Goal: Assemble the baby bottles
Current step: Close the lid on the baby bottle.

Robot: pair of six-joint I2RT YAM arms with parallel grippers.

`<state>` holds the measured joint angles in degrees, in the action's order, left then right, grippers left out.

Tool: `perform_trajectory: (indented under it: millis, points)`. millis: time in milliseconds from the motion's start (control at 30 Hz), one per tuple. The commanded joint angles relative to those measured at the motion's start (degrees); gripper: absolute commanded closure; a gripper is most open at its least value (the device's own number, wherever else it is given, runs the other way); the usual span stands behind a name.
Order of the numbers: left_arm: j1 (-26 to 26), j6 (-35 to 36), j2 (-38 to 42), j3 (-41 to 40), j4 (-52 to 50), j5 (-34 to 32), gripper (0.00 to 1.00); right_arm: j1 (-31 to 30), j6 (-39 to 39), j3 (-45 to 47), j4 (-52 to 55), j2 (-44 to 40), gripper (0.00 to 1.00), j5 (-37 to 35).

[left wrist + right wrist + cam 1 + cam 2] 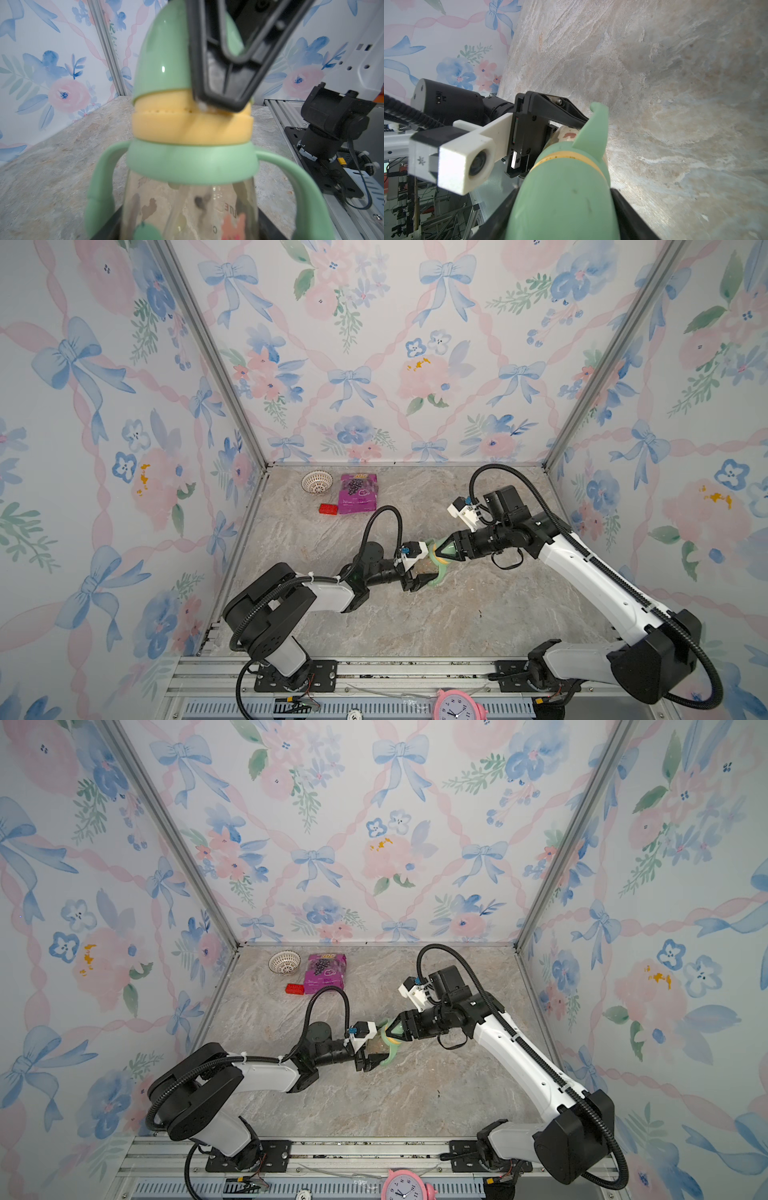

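Clamped in the left pincer near the middle of the desk, clear amber-tinted plastic bottle pointing neck-first into the right pincer, mint-green dome cap straddled there, actual squeeze impossible to tell.

One bottle, one bowl, one packet, one brick

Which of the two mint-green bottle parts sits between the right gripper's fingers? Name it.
The dome cap, above the yellow ring. The other green part, the two-handled collar, lies below that ring on the bottle.
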<state>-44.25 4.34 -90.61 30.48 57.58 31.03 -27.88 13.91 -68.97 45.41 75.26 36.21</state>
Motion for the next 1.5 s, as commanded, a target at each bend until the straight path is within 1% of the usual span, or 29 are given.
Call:
perform_trajectory:
  millis: [0, 233, 633, 800, 967, 1100, 1200, 1333, 1400, 1467]
  points:
    - [-1.0, 1.3, -1.0, 3.0, -0.1, 0.4, 1.0, -2.3, -0.6, -0.5, 1.2, 0.6, 0.34, 1.8]
    - [-1.3, 1.2, -1.7, 4.5, -0.8, -0.3, 1.0, -3.0, -0.8, -0.8, 3.3, 1.7, 0.35, -1.5]
    - [-2.4, 1.8, -3.7, 6.5, 0.6, -1.9, 1.0, -4.7, -0.4, 0.5, 3.1, 5.2, 0.39, -1.8]
    - [-2.4, 1.2, -3.2, 6.6, 1.9, -3.7, 1.0, -5.8, -0.2, 1.0, 4.7, 7.7, 0.41, -5.4]
    - [-2.4, 0.6, -3.6, 7.1, 2.5, -3.7, 1.0, -6.8, 0.3, 1.7, 5.3, 10.1, 0.43, -8.5]
    - [-2.4, -0.8, -5.0, 6.5, 6.0, -4.1, 1.0, -8.4, 0.8, 1.4, 6.2, 12.2, 0.43, -11.5]
    - [-2.5, -1.7, -6.2, 6.2, 8.3, -4.1, 1.0, -9.7, 1.4, 1.4, 5.7, 13.2, 0.39, -11.8]
    - [-2.5, -2.3, -6.9, 5.4, 11.1, -5.2, 1.0, -10.9, 2.1, 2.2, 5.7, 14.7, 0.39, -14.0]
    - [-2.5, -3.2, -7.7, 5.2, 13.0, -5.2, 1.0, -11.5, 2.6, 2.2, 5.3, 15.3, 0.41, -14.2]
    - [-2.5, -4.3, -8.7, 4.6, 16.2, -5.6, 1.0, -12.1, 3.9, 2.9, 2.5, 15.1, 0.46, -12.1]
